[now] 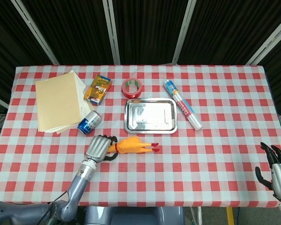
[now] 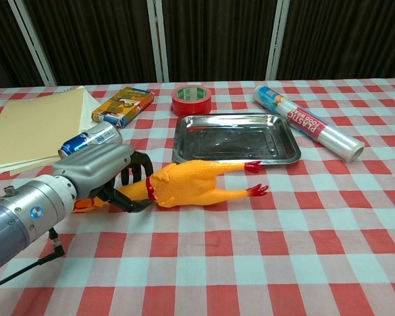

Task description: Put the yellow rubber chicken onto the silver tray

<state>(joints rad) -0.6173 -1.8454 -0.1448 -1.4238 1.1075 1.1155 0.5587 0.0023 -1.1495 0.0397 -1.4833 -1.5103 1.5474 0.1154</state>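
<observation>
Far left: stack of tan paper (image 1: 60,101), blue can (image 1: 89,123) on its side and a small printed box (image 1: 98,87), then the left hand (image 2: 108,175) with fingers wrapped around the neck of the yellow rubber chicken (image 2: 191,185), which lies on the checked tablecloth (image 1: 215,108) just in front of the silver tray (image 2: 234,139), not on it. Red tape roll (image 1: 131,87) sits behind the tray, plastic wrap roll (image 1: 182,110) beside it to the right. Right hand (image 1: 277,171) at far right table edge, fingers spread, holding nothing.
</observation>
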